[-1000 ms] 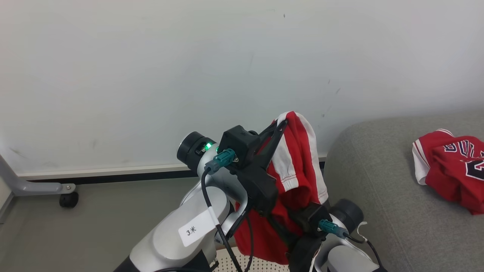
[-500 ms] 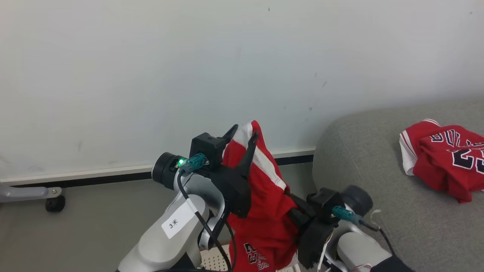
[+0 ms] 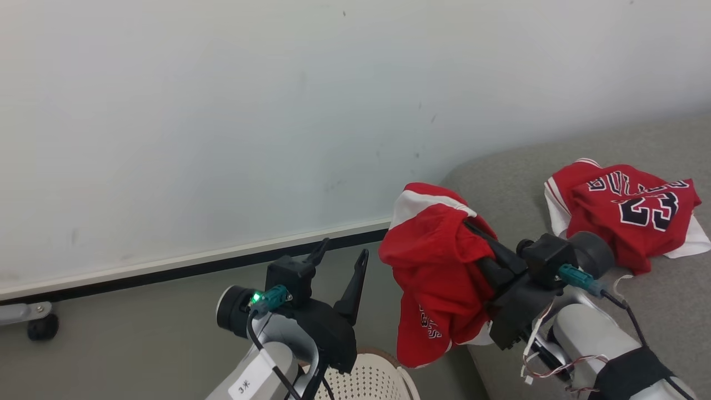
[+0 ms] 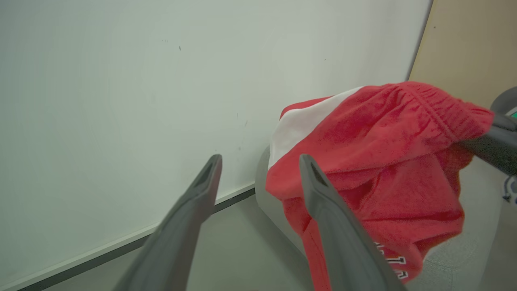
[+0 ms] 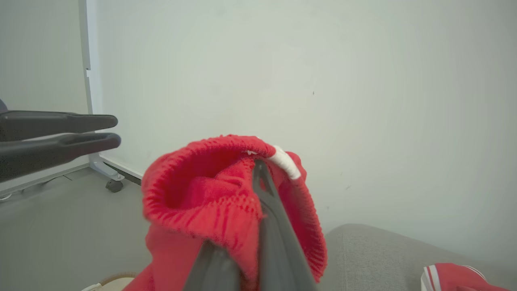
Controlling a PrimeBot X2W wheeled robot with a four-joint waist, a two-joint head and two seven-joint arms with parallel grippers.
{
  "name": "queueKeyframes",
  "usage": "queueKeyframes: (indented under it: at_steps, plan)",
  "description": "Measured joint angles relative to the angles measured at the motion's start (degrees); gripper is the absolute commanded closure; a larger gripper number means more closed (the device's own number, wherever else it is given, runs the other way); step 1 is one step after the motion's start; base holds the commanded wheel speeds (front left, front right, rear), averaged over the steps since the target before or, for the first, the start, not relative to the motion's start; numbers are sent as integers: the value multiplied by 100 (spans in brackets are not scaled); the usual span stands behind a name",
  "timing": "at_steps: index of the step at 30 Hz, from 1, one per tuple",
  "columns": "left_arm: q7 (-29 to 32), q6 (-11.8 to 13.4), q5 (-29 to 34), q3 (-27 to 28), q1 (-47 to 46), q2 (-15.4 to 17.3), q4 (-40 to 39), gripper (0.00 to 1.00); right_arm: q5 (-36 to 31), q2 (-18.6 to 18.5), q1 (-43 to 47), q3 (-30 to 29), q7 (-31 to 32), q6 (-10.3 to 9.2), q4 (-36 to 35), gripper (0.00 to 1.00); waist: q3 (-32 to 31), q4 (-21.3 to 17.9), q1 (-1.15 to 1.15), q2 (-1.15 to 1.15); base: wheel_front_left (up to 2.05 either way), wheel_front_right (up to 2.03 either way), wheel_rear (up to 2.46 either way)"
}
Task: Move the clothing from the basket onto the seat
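- L gripper [image 3: 344,248] has let go: fingers apart, empty.
- R gripper [image 5: 257,167] clamped on 1 red fabric shorts w/ white panel [image 3: 439,266], at left edge of grey upholstered sofa [image 3: 500,183].
- 1 red jersey w/ dark "23" [image 3: 627,216] on sofa.
- 1 cream perforated basket [image 3: 366,380] below.

A pale wall [image 3: 222,111], carrying a few dark scuffs, is rising behind, a white skirting strip [image 3: 166,260] running along its foot. A dull grey floor [image 3: 128,339] is lying below in even light, and a black caster [image 3: 41,328] is resting on it at the left.
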Motion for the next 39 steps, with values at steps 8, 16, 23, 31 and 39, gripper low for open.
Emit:
queueKeyframes:
  at_steps: [8, 16, 23, 31, 39]
  plan:
    - [-182, -2, -15, -86, 490, -5, -177, 0, -51, -528, 91, -275, 0, -211, -516, 100, -7, -428, 0, 0, 0, 0, 0]
    - [-279, -3, -29, -183, 752, -22, -398, 0, -70, -1051, 489, -514, 0, -419, -975, 100, 17, -967, 0, 0, 0, 0, 0]
    - [-327, -1, -4, -237, 799, -30, -578, 0, -46, -1323, 748, -652, 51, -517, -1262, 100, 92, -1468, 0, 0, 0, 0, 0]
    - [-328, 18, 112, -419, 793, -42, -733, 0, 146, -1525, 887, -866, 109, -568, -1380, 100, 297, -1938, 0, 0, 0, 0, 0]
    - [-328, 41, 310, -606, 658, -43, -825, 0, 616, -1499, 597, -1216, 250, -487, -1120, 100, 688, -2063, 0, 0, 0, 0, 0]
